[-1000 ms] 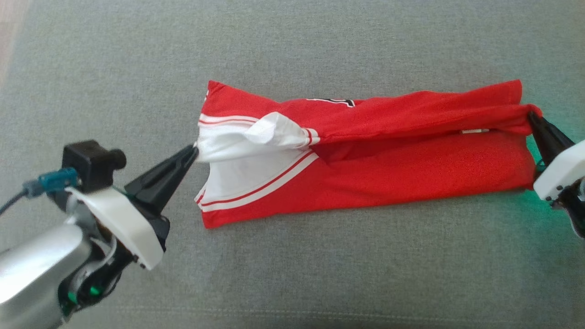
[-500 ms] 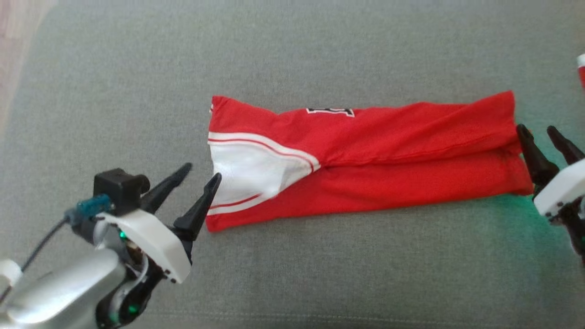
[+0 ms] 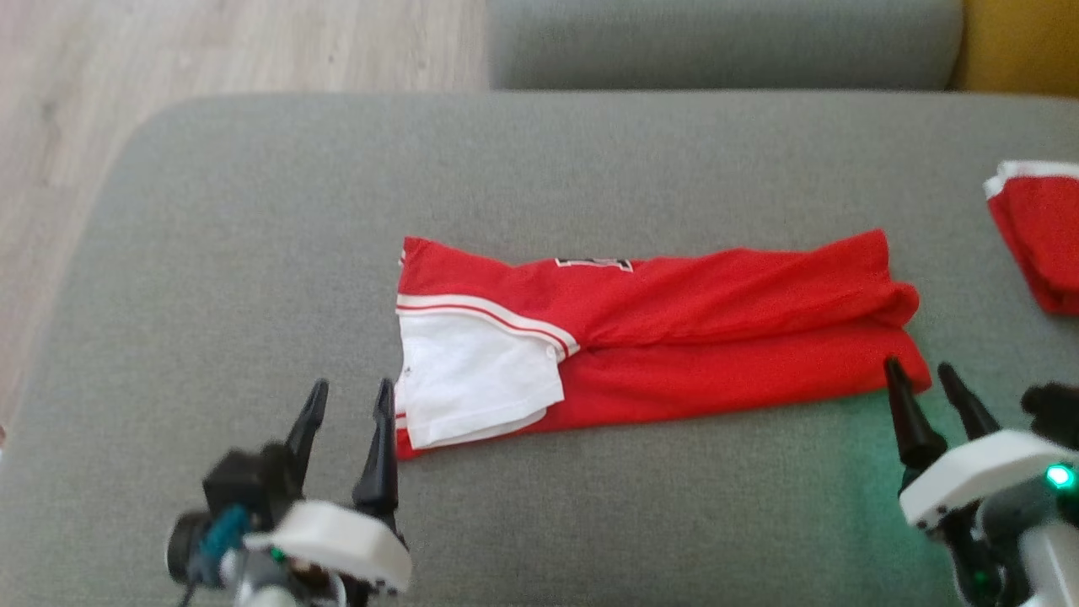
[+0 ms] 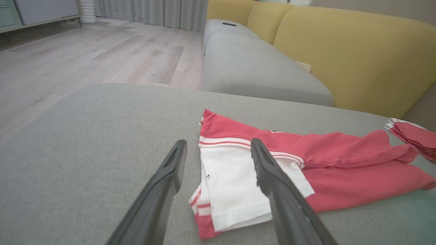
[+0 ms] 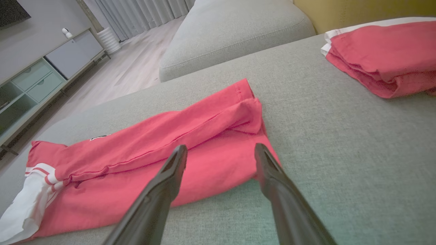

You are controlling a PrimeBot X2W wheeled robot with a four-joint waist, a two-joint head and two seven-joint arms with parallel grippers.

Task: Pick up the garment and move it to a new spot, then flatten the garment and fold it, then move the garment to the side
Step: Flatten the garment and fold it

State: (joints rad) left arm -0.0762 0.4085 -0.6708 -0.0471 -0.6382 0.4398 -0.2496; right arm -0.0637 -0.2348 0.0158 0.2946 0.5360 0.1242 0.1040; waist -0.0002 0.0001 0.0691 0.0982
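Lying lengthwise on the grey cushion [image 3: 253,253], the folded red jersey [image 3: 716,337] forms 1 long band, with its white, red-striped panel at the robot's left end.

1. Writing: a black-and-white print [image 3: 594,264] shows at the far fold, cut off by it and unreadable. The left wrist view adds a tiny dark mark [image 4: 208,177] on the white panel (too small to read).
2. View differences: the left wrist view shows a yellow sofa back [image 4: 357,51]; the right wrist view shows a cabinet with drawers [image 5: 44,75]. A second folded red garment [image 3: 1037,244] lies apart, beyond the jersey's right end.
3. Left gripper [image 3: 353,386]: 2 fingers spread apart, grasping nothing, the inner tip just beside the panel's near corner.
4. Right gripper [image 3: 917,366]: 2 fingers spread apart, grasping nothing, tips just beside the jersey's near right corner.
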